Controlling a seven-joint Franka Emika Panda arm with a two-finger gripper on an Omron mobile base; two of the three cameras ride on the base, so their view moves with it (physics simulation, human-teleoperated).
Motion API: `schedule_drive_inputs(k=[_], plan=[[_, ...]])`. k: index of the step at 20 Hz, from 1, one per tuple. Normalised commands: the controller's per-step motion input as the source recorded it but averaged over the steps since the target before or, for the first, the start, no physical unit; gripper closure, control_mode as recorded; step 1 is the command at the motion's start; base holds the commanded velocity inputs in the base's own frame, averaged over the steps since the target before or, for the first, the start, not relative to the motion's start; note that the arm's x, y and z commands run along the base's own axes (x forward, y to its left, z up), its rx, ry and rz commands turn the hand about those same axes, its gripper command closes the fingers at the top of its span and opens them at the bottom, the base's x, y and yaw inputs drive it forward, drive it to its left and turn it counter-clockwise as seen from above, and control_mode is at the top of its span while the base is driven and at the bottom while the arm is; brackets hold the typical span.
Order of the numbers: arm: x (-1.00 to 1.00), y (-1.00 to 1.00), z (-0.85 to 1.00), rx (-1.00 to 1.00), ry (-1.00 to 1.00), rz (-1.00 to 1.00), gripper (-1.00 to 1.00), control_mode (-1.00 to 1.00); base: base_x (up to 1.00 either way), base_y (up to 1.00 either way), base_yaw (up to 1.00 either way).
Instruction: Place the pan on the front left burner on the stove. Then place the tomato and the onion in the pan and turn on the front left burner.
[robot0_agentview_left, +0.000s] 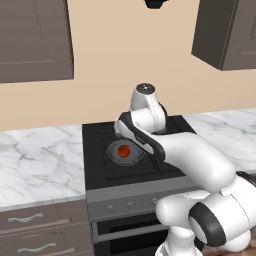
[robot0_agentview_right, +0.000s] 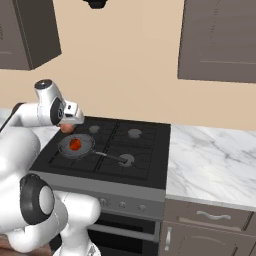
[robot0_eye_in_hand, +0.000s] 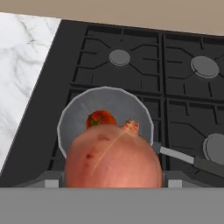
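The dark grey pan (robot0_eye_in_hand: 75, 117) sits on the stove (robot0_eye_in_hand: 183, 109) at its front left, covering the front left burner. Its handle (robot0_eye_in_hand: 188, 158) points right. The red tomato (robot0_eye_in_hand: 99, 119) lies inside the pan (robot0_agentview_right: 86, 145). My gripper (robot0_eye_in_hand: 113, 181) is shut on the pale orange-pink onion (robot0_eye_in_hand: 113, 157), which hangs just above the near side of the pan. From the right base view the onion (robot0_agentview_right: 67, 128) shows under the hand, up and left of the tomato (robot0_agentview_right: 75, 144). In the left base view my hand hides the onion; the tomato (robot0_agentview_left: 123, 150) shows in the pan (robot0_agentview_left: 112, 151).
The other burner caps (robot0_eye_in_hand: 119, 57) (robot0_eye_in_hand: 204, 66) (robot0_eye_in_hand: 216, 148) are bare. Knobs (robot0_agentview_right: 112, 202) line the steel front panel. Marble counter (robot0_eye_in_hand: 22, 70) lies left of the stove, and more counter (robot0_agentview_right: 210, 155) on its right. Wall cabinets hang overhead.
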Motion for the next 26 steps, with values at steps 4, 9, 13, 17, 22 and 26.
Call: schedule_drive_inputs(k=[4, 9, 13, 17, 22, 26], plan=[[0.1, -0.04, -0.16, -0.01, 0.01, 0.0, 1.0, -1.0, 0.0, 0.0, 0.0], [0.01, -0.22, -0.15, 0.0, 0.0, 0.0, 1.0, -1.0, 0.0, 0.0, 0.0], [0.0, -0.31, -0.2, 0.0, 0.01, 0.0, 1.0, -1.0, 0.0, 0.0, 0.0], [0.0, -0.2, -0.06, 0.06, 0.0, 0.0, 1.0, -1.0, 0.0, 0.0, 0.0], [0.0, -0.01, 0.0, 0.1, 0.0, 0.0, 1.0, -1.0, 0.0, 0.0, 0.0], [0.04, 0.0, 0.0, 0.08, 0.0, 0.0, 1.0, -1.0, 0.0, 0.0, 0.0]])
